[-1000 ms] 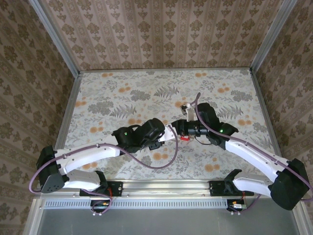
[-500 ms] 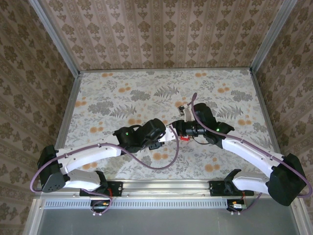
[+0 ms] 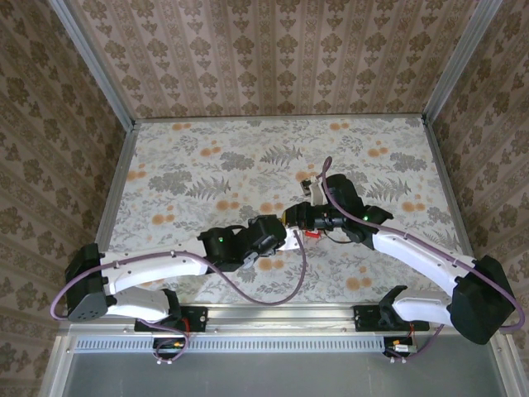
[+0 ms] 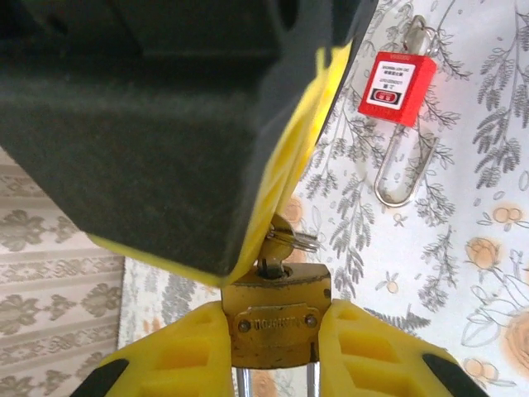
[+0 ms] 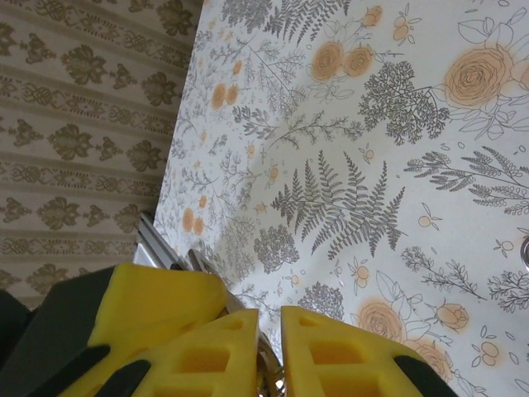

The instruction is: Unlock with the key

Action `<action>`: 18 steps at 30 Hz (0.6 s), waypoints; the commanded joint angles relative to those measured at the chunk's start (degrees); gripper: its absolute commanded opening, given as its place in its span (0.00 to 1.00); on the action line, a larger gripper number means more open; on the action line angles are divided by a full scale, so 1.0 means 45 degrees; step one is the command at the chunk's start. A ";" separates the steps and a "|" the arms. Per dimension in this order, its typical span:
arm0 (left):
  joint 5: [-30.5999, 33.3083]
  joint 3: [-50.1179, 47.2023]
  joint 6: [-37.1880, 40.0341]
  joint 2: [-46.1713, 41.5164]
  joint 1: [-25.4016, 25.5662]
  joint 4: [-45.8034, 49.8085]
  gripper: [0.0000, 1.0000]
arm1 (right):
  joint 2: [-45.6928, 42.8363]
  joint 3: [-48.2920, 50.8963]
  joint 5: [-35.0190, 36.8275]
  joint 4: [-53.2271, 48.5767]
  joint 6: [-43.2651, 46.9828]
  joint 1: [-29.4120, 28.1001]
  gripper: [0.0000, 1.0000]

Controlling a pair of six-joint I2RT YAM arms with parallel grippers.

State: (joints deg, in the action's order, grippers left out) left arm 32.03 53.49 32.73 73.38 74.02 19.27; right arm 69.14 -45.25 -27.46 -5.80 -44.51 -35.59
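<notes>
Left gripper [image 4: 277,335] is closed on the body of a brass padlock [image 4: 277,299], which is clamped between its yellow fingers. Right gripper [image 5: 270,331] is drawn almost shut, and the key with a ring, seated at the padlock's end, is at the narrow gap, not yet pinched. A red padlock is laid flat on the table [image 4: 471,273], apart from both grippers, next to a wire loop [image 4: 405,178].

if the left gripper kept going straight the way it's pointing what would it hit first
The right gripper, almost at once: it sits right ahead, at the top of the brass padlock that the left gripper holds.
</notes>
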 commanded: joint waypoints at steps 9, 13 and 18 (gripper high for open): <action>0.2583 -0.1429 0.3221 -0.0614 0.0544 -0.5260 0.18 | 0.0425 0.0660 -0.0391 0.1087 -0.2233 -0.0176 0.10; 0.2339 -0.1403 0.3015 -0.0697 0.0497 -0.5054 0.18 | 0.0398 0.0634 -0.0441 0.1105 -0.2222 -0.0157 0.16; 0.0570 -0.0630 0.0504 -0.0994 -0.0018 -0.2080 0.18 | -0.0202 0.0032 -0.0217 -0.0299 -0.0916 0.0586 0.29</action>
State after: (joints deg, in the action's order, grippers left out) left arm 38.94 46.44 41.74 71.46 74.91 7.70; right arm 69.87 -43.44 -27.75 -1.65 -52.12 -34.35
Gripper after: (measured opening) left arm 0.223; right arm 0.279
